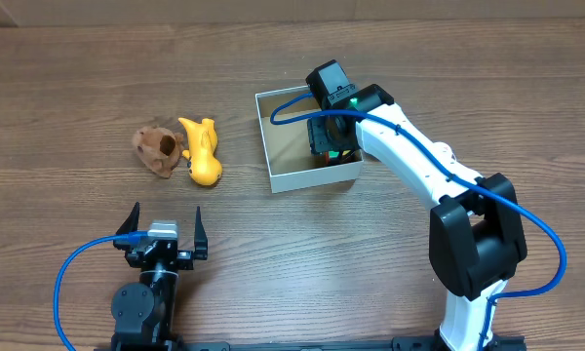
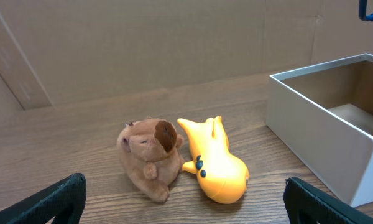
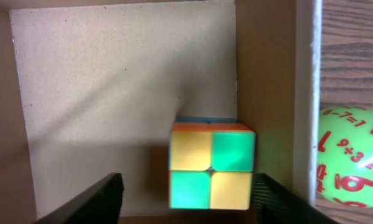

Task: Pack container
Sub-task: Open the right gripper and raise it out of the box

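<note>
The container [image 1: 312, 177] sits right of centre on the bench, with the cube [image 3: 211, 165] on its floor beside one wall. The right gripper [image 3: 188, 190] is released, its fingers straddling the cube. It should rise straight up, clear of the walls. The left gripper [image 1: 164, 214] rests spread wide and empty.

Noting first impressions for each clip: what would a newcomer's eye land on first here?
The right tool hangs inside the white-walled container at mid-table, its jaws spread wider than the bright cube on the cardboard floor. Left of the container, a brown plush and a yellow toy lie touching on the table. A green ball with red numbers sits just outside the container's wall.
</note>
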